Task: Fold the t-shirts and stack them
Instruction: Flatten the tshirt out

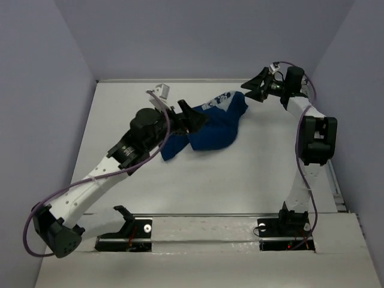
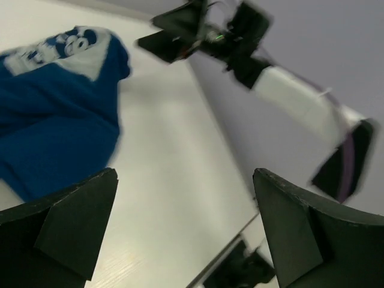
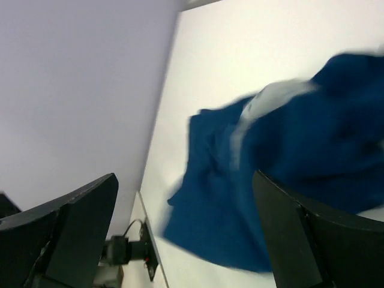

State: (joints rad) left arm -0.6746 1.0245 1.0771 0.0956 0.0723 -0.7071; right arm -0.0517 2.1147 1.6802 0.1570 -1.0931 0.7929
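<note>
Where the left tool (image 1: 193, 117) overlaps it, the t-shirt (image 1: 217, 135) is hidden.

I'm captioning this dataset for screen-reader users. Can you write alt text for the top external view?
A dark blue t-shirt lies crumpled, unfolded, near the far middle of a white table, its pale print showing at the far edge. The left gripper reaches over the shirt's left side; the right gripper sits by its far right corner.
</note>
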